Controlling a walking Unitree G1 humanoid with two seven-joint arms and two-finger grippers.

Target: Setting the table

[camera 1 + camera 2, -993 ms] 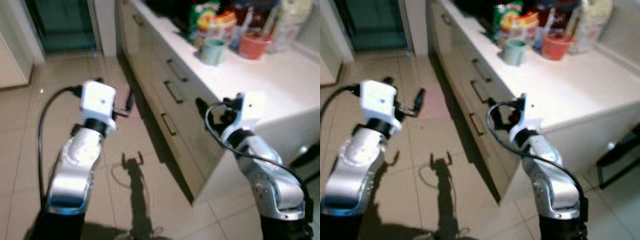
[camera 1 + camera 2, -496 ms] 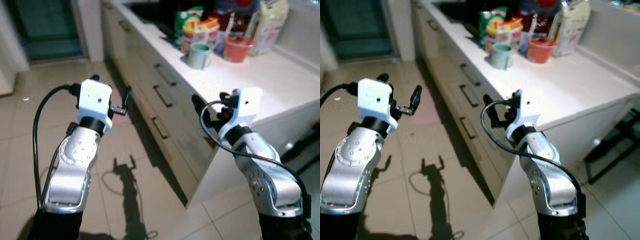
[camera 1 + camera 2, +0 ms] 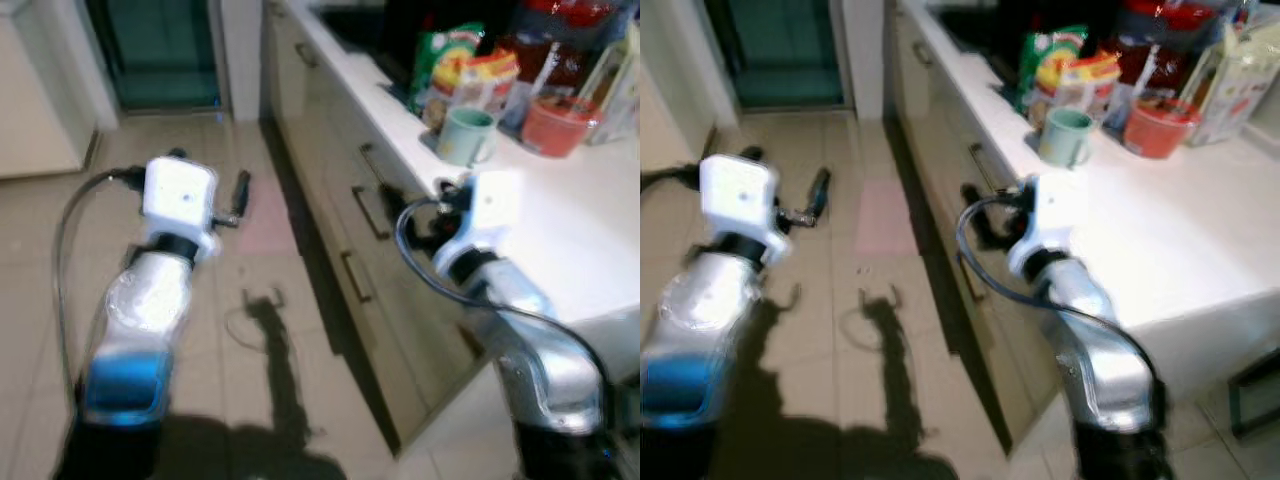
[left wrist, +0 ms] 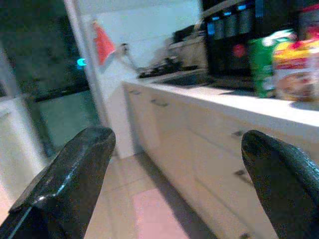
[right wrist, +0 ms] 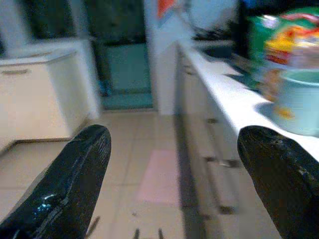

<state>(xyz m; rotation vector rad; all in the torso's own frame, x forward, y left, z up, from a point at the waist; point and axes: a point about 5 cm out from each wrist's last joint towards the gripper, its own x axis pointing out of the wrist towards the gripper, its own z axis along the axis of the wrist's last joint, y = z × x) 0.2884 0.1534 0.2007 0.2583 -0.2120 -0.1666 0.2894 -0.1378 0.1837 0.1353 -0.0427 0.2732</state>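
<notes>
Mug (image 3: 466, 135) in pale green is sitting on the white counter (image 3: 560, 210), toward its front edge, handle turned to the robot's right, well apart from both grippers. Running along the robot's right, the counter is carrying drawer fronts (image 3: 365, 215) with dark bar handles below it. Tiled floor (image 3: 260, 300) is stretching out ahead toward a dark glass door (image 3: 165, 50). Behind the mug, a green and yellow snack bag (image 3: 445, 55) and a second packet (image 3: 490, 80) are standing upright, with a red bowl (image 3: 557, 125) just beside the mug and a pale carton (image 3: 1245, 85) further right. The left gripper (image 4: 179, 164) is hanging over the floor with its fingers (image 4: 75, 179) spread wide. The right gripper (image 5: 172, 169) is hovering at the counter's front edge, short of the mug, fingers (image 5: 75, 184) likewise spread wide, gripping nothing.
</notes>
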